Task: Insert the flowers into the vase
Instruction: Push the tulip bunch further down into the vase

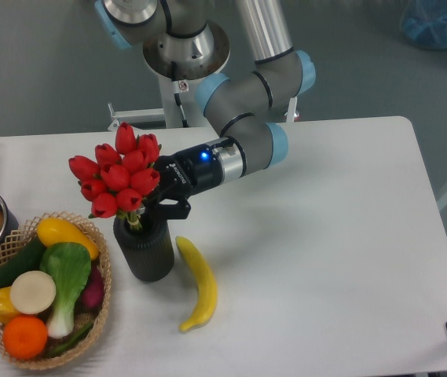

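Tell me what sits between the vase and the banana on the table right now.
Nothing: in the fixed camera view, only a narrow strip of bare white table separates the vase from the banana.
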You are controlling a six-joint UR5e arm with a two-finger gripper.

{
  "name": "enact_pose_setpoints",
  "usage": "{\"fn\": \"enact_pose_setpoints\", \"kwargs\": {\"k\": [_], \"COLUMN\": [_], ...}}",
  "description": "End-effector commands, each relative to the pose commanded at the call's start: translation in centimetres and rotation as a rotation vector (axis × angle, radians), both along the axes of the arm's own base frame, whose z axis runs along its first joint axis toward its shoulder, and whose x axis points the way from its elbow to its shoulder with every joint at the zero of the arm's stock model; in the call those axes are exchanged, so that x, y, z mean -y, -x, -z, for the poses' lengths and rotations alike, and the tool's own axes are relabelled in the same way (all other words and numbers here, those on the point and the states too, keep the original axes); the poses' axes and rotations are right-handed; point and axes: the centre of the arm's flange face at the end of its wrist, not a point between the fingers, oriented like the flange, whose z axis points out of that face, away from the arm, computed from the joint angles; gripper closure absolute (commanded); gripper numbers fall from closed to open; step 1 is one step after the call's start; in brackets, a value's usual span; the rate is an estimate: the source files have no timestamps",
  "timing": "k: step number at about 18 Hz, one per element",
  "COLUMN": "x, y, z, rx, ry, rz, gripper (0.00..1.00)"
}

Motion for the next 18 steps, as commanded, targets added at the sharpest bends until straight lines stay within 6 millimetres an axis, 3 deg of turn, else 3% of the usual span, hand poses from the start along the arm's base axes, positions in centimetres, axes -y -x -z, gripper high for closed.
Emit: {"fn": "enact_pose_setpoints", "kwargs": {"k": [18], "x": [-0.7], "y": [-0.8], "z": [2.9], "rx": [-0.018], "ry": [-0.005], "rz": [-0.004], "gripper": [0.56]}}
